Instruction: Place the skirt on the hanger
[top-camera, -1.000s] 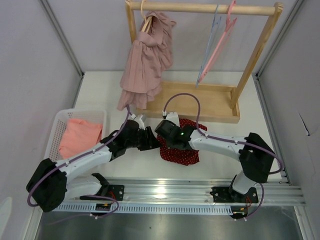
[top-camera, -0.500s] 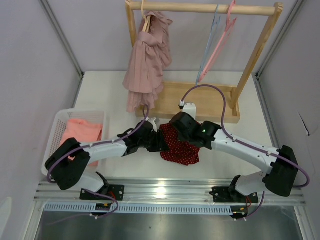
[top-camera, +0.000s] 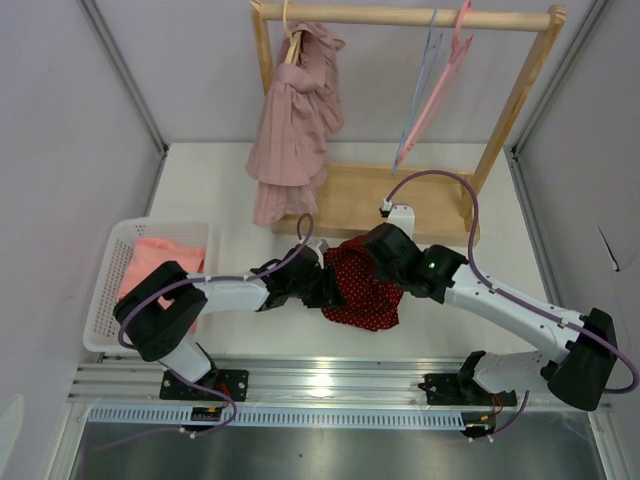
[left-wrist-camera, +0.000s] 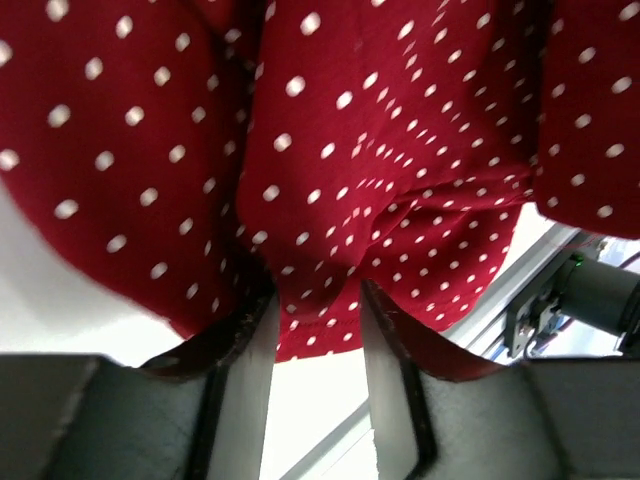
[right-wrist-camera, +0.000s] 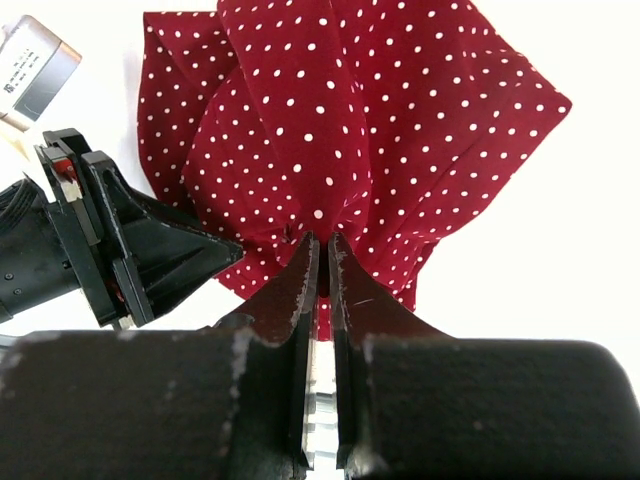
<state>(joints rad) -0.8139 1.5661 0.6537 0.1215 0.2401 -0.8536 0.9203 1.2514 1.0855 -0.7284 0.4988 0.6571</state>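
We see the red polka-dot skirt (top-camera: 362, 290) just in front of the wooden rack (top-camera: 400, 200), right gripper (right-wrist-camera: 322, 245) pinched tight on a fold, left gripper (left-wrist-camera: 318, 300) half-spread astride its hem, grip uncertain; a grey label (right-wrist-camera: 22, 62) bears unreadable print.

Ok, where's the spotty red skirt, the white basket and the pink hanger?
skirt (top-camera: 362, 295), top view, middle of the cloth.
basket (top-camera: 165, 222), top view, its far rim.
pink hanger (top-camera: 455, 58), top view, its upper part.

Skirt (top-camera: 365, 295) before rack (top-camera: 440, 200), basket (top-camera: 108, 280) left
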